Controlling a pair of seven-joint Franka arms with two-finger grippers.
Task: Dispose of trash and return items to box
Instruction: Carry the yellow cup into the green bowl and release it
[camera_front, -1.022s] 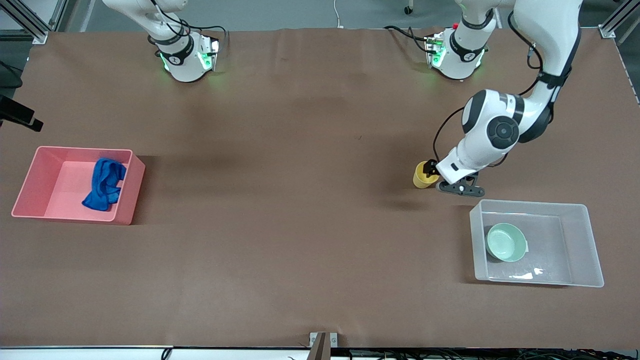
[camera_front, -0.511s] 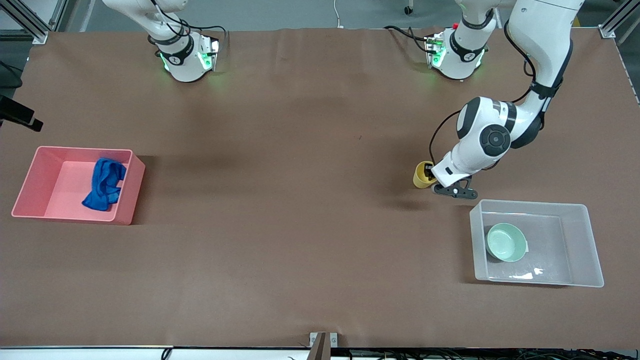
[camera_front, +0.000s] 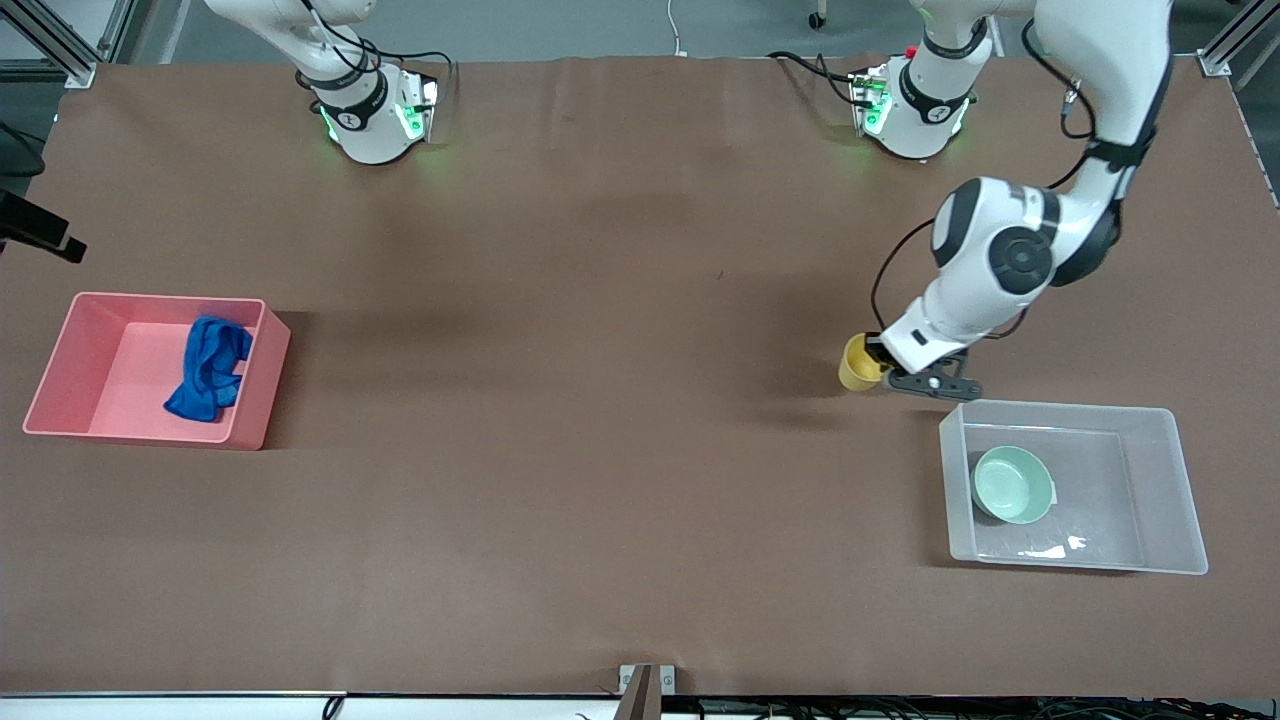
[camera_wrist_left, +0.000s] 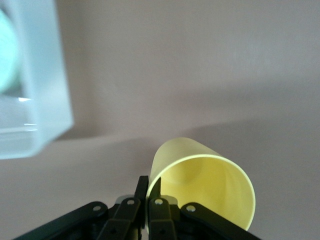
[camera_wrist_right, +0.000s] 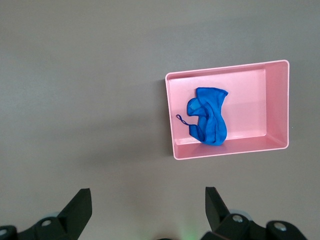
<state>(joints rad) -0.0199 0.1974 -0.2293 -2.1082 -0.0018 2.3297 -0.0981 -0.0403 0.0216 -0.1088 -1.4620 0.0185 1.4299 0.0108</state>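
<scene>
Front: left gripper (camera_front: 878, 362) clamped on yellow cup (camera_front: 858, 363), cup lifted and tilted over table (camera_front: 600, 450), just beside clear box (camera_front: 1170, 490) corner. Mint bowl (camera_front: 1013, 484) in box. Blue trash (camera_front: 209, 368) in pink bin (camera_front: 100, 400) at right arm's end.

Left wrist: fingers (camera_wrist_left: 156, 202) pinch cup (camera_wrist_left: 210, 180) rim, one inside, one outside. Box wall (camera_wrist_left: 40, 100) nearby.

Right wrist: right gripper (camera_wrist_right: 145, 210) fingers spread apart, holding nothing, high over table, arm waiting. Pink bin (camera_wrist_right: 280, 105) below with trash (camera_wrist_right: 210, 117), string visible.
</scene>
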